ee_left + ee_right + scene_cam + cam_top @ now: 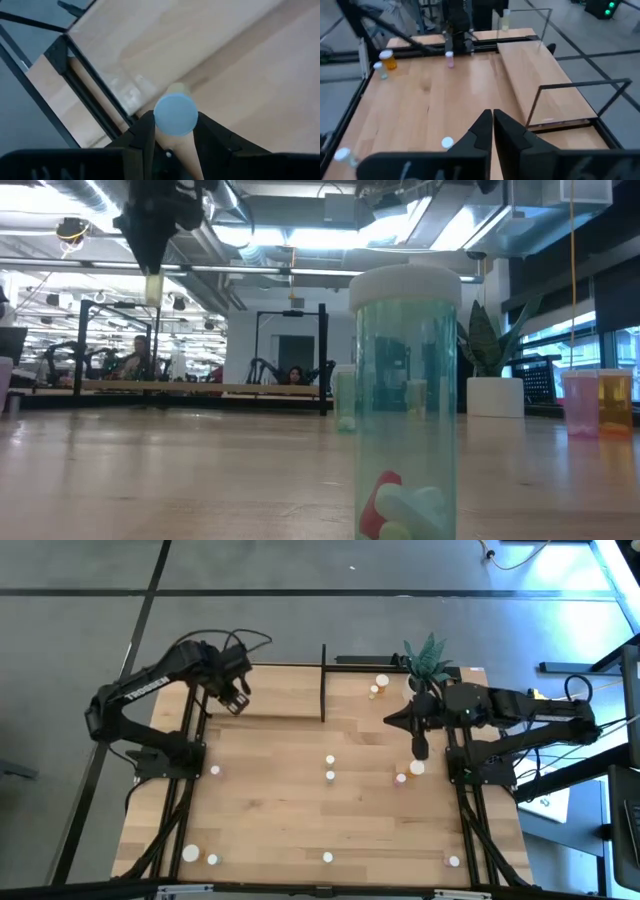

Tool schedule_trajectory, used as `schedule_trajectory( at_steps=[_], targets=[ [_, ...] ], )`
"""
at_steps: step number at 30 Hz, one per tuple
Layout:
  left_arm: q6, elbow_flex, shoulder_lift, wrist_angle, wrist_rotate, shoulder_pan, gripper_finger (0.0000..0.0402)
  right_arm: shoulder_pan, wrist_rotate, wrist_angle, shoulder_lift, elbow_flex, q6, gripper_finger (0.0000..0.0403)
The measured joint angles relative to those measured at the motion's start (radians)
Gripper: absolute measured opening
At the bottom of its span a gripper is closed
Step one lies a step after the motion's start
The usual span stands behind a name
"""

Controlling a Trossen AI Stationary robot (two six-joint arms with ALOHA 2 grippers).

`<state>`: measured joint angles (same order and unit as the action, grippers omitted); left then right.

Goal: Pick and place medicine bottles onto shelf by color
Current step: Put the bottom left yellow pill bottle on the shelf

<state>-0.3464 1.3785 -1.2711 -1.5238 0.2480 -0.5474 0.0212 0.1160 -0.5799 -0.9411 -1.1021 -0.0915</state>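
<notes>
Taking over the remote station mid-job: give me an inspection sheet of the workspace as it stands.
Surface: wooden table, no spills seen.
Job's things: shelf at the far edge; bottles scattered over the table, two near the plant.
Clutter: potted plant at the far right corner.
Grippers: left gripper shut on a pale bottle above the shelf; right gripper shut, empty.
Cables: loops on the left arm.
Surroundings: people at desks behind the table.

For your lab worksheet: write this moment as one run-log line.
left tool: shut on bottle, raised over shelf | right tool: shut, empty, waiting at right side | other bottles: scattered on table
</notes>
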Motion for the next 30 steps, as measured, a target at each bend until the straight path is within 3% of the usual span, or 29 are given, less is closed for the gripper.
schedule_trajectory(
  at_steps=[6, 17, 30],
  targets=[
    [0.072, 0.0, -0.027, 0.049, 0.0, -0.089, 0.0105, -0.12, -0.14, -0.066, -0.094, -0.153, 0.043, 0.0019],
    [0.094, 0.0, -0.067, 0.072, 0.001, -0.149, 0.0105, -0.281, -0.308, -0.303, -0.462, -0.608, 0.097, 0.0019],
    [0.094, 0.0, -0.067, 0.074, 0.001, -0.181, 0.0105, -0.367, -0.346, -0.404, -0.835, -0.955, 0.181, 0.0019]
  ],
)
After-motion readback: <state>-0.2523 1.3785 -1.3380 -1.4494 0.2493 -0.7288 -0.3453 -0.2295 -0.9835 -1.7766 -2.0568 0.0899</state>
